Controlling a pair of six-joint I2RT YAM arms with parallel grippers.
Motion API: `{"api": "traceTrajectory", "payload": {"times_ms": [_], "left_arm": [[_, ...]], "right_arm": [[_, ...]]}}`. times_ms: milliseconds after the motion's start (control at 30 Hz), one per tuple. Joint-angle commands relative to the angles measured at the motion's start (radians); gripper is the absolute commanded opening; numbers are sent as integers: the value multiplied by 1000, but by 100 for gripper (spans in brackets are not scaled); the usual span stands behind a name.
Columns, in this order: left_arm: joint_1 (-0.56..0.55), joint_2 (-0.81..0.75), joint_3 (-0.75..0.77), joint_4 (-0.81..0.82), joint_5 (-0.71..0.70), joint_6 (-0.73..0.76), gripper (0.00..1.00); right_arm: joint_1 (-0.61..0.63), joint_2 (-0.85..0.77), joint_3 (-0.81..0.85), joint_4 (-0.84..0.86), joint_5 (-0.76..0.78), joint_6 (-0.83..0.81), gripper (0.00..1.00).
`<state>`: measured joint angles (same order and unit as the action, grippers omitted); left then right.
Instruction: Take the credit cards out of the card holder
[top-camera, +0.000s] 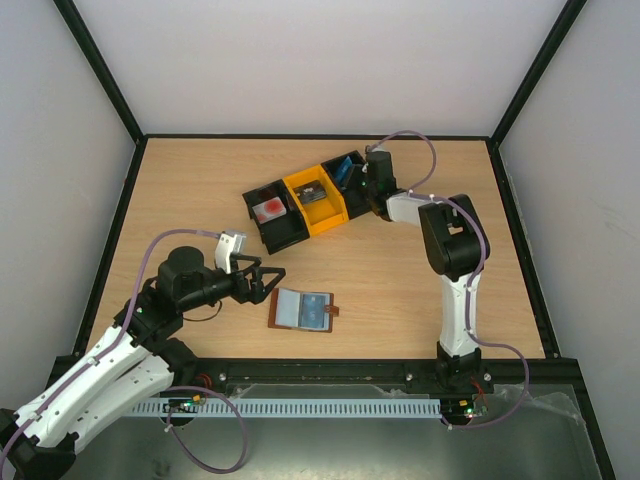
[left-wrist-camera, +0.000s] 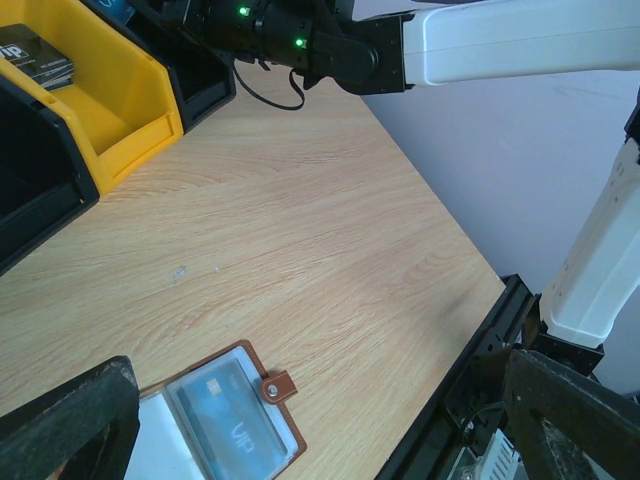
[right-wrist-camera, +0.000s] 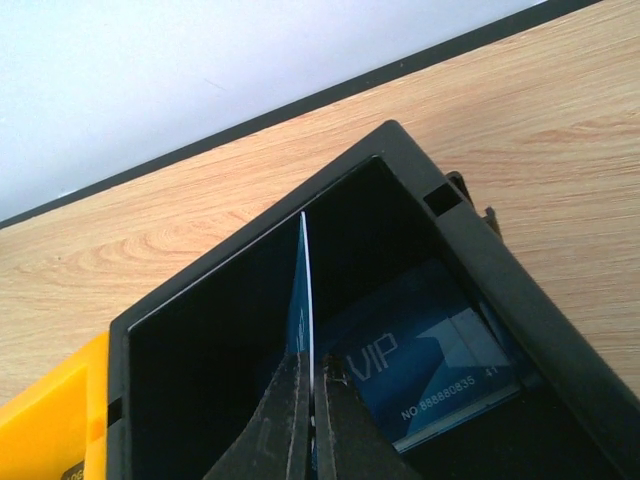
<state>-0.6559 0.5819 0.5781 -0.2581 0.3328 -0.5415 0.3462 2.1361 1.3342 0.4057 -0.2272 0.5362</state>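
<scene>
The brown card holder (top-camera: 303, 310) lies spread on the table with its strap tab to the right. In the left wrist view a blue credit card (left-wrist-camera: 225, 428) marked VIP sits in a clear sleeve of the holder (left-wrist-camera: 262, 402). My left gripper (top-camera: 272, 280) is open just left of the holder, with nothing between its fingers (left-wrist-camera: 62, 425). Over the right-hand black bin (right-wrist-camera: 470, 255), my right gripper (right-wrist-camera: 318, 368) is shut on a thin blue credit card (right-wrist-camera: 305, 290) held on edge. Another blue credit card (right-wrist-camera: 430, 365) lies flat on that bin's floor.
Three bins stand in a row at the back: a black bin (top-camera: 272, 218) with a red and white thing inside, a yellow bin (top-camera: 315, 200) holding dark cards (left-wrist-camera: 35, 55), and the right-hand black bin (top-camera: 345, 182). Black rails edge the table.
</scene>
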Motion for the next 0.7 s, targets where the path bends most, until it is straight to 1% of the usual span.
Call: {"api": "traceTrajectory", "payload": {"times_ms": [0,100,233,467,600,667], "left_arm": [[2,1,25,-3,8,14,100],[2,9,25,-3,10,14,100],[2,26,27,-7,19,14,100],[2,26,27,-6,5,6,100],[2,18,24,-5,2,6,100],[2,19,23,0,0,8,100]], "right_arm": [[-4,37,33,17,50,-6,2],[-4,32,41,2,65,-18,5],[-3,28,59,-25,74,-20,13],[-4,28,120,-107,87,-34,19],[-4,15,119,-118,99,-36,20],[-4,14,124,-127,102,-37,23]]}}
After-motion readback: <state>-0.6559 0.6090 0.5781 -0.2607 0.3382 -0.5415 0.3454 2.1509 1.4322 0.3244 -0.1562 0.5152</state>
